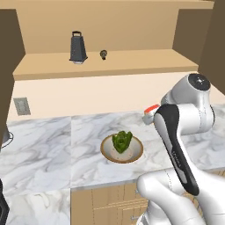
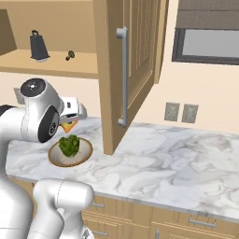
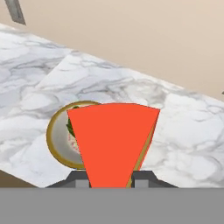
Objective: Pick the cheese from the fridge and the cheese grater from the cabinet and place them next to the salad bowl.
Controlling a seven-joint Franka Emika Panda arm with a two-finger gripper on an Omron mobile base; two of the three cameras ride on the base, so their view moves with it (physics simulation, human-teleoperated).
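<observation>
Gripping red-faced cheese point(image 3: 113, 144) wedge, hand point(image 3: 111, 179), round tan salad bowl point(image 1: 121, 150), veined marble counter point(image 1: 52, 149)

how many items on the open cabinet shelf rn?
2: the cheese grater toward the shelf's left, and a small dark round object just right of it. Nothing else visible there.

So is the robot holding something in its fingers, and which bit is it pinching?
Yes, the gripper holds the cheese, pinched at the wedge's narrow end between the fingers, red side facing the camera.
</observation>
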